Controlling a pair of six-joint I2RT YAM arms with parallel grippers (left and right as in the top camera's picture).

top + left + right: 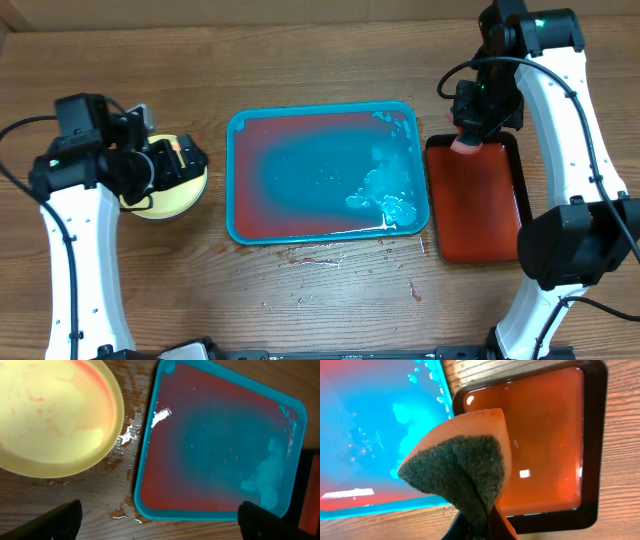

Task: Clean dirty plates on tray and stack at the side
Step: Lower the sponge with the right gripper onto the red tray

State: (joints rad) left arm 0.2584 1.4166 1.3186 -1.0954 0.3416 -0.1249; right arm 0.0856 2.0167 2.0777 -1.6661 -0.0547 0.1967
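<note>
The teal-rimmed tray (pixel 328 176) lies mid-table with a wet blue and reddish inner surface and no plates on it; it also shows in the left wrist view (pixel 145 485). A pale yellow-green plate (pixel 160 203) sits on the table left of the tray, with faint red smears in the left wrist view (pixel 55 415). The light blue plate is not visible. My left gripper (pixel 188 158) hangs over the plate's right side, open and empty (pixel 160 516). My right gripper (pixel 468 132) is shut on an orange sponge with a dark scrub side (pixel 460 467), above the black-rimmed tray.
A smaller black-rimmed red tray (pixel 476 200) with a wet inner surface sits right of the teal tray, and shows in the right wrist view (pixel 545 435). Drops and small puddles lie on the wood in front of the teal tray (pixel 330 258) and between plate and tray (pixel 127 435).
</note>
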